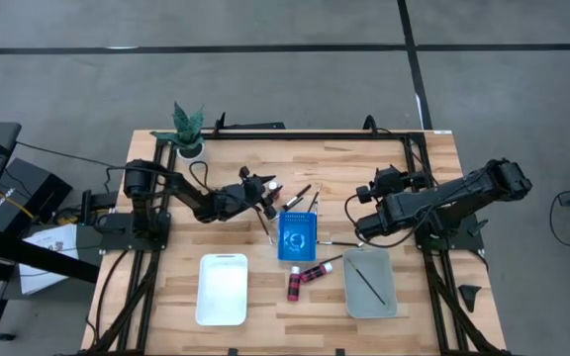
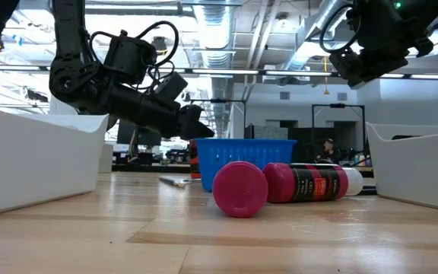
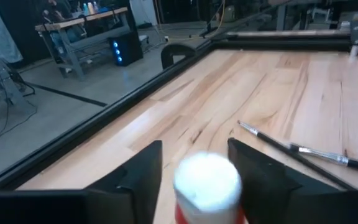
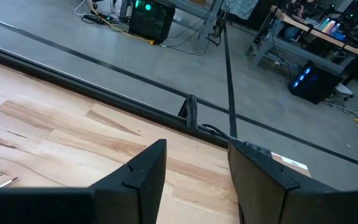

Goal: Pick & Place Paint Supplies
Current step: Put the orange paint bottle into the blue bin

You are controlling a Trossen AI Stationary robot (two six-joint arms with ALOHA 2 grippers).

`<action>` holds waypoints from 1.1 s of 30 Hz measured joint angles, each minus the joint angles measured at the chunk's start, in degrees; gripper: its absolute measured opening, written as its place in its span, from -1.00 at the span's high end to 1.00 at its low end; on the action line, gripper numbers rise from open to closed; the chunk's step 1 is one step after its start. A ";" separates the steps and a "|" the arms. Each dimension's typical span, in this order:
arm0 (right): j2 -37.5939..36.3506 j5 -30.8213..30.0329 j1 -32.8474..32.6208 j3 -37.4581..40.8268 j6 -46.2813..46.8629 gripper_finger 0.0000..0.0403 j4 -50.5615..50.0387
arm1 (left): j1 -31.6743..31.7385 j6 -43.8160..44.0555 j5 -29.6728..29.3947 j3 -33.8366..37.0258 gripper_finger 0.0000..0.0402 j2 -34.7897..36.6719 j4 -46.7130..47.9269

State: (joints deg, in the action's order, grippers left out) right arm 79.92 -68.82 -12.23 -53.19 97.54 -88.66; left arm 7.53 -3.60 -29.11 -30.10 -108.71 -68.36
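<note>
Am positioning my left hand [image 3: 194, 171], fingers parted, astride white-capped bottle [image 3: 207, 183] on worktop [image 3: 253, 93] left of blue rack [image 1: 297, 235]. Cap between fingers, grip unconfirmed. Right hand [image 4: 194, 168] idling, open, empty.

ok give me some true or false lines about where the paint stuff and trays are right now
1. A white-capped red bottle sits between the left claw fingers. True.
2. The grey tray is empty. False: a dark-handled brush lies in it.
3. Two red paint bottles lie on the table in front of the blue rack. True.
4. The white tray holds a bottle. False: nothing shows in it.
5. The right claw holds a brush. False: it is open with nothing between its fingers.
</note>
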 joint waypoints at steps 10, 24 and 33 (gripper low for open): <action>0.00 -0.02 0.00 0.00 0.00 0.17 0.00 | 0.95 1.08 2.38 -0.10 -0.33 8.21 13.21; 0.00 -0.20 0.00 0.00 0.00 0.17 0.24 | 15.54 -3.32 35.65 -15.20 -0.33 24.70 68.96; 0.00 0.00 0.42 0.00 -0.48 0.17 0.28 | 13.18 -9.51 38.63 -21.90 -0.55 20.52 74.93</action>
State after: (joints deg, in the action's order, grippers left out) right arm 79.92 -68.82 -11.81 -53.19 97.06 -88.38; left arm 20.71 -13.10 9.52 -52.00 -88.19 6.58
